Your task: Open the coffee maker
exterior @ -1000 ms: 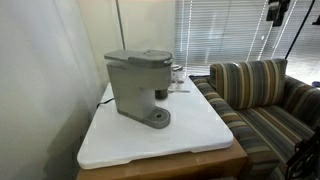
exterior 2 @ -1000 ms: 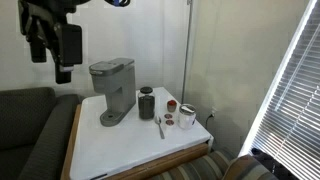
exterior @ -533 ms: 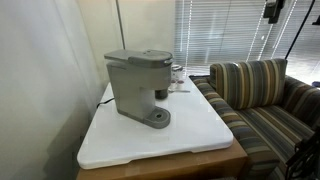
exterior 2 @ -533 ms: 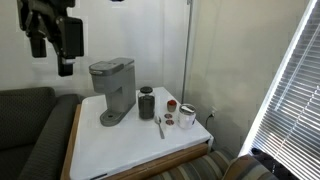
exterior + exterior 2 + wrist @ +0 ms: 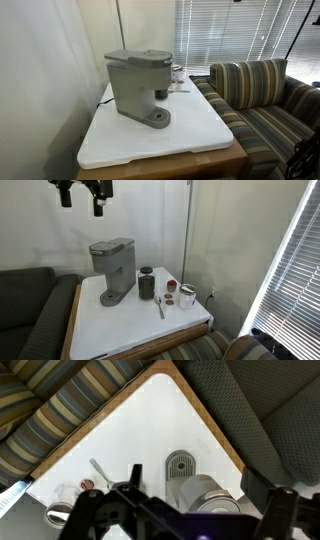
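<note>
In an exterior view the gripper [image 5: 82, 194] is cut off by the top edge. In the wrist view its 2 blurred fingers [image 5: 100, 515] cover part of the coffee maker [image 5: 205, 493] — small tabletop items [image 5: 170, 285] are clear enough to name.

The coffee maker [image 5: 137, 84] — boxy, grey, lid shut — stands upright on its round drip base.

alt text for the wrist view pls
Grey coffee maker seen from directly above on a white table, framed by the open end effector. A spoon and cups lie at picture left; a striped sofa and a grey sofa border the table.
</note>
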Controlling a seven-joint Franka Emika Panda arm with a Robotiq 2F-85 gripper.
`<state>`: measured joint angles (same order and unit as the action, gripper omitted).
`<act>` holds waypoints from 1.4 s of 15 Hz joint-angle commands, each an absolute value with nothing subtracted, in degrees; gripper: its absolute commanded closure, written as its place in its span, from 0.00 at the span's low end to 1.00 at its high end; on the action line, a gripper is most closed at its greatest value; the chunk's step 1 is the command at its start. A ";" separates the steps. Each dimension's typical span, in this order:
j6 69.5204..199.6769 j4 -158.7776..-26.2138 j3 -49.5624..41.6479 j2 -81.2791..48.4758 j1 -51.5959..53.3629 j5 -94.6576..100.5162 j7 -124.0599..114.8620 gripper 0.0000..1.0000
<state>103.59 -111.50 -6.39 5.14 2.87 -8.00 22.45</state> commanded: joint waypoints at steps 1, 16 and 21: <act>103.00 -109.59 -4.88 3.41 1.50 -8.09 22.78 0.00; 113.35 -89.00 2.49 -15.69 2.81 -8.10 23.18 0.00; 112.70 -82.77 5.43 -22.31 3.52 -6.64 22.94 0.00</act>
<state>113.33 -87.66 4.11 -18.15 3.49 -7.82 22.78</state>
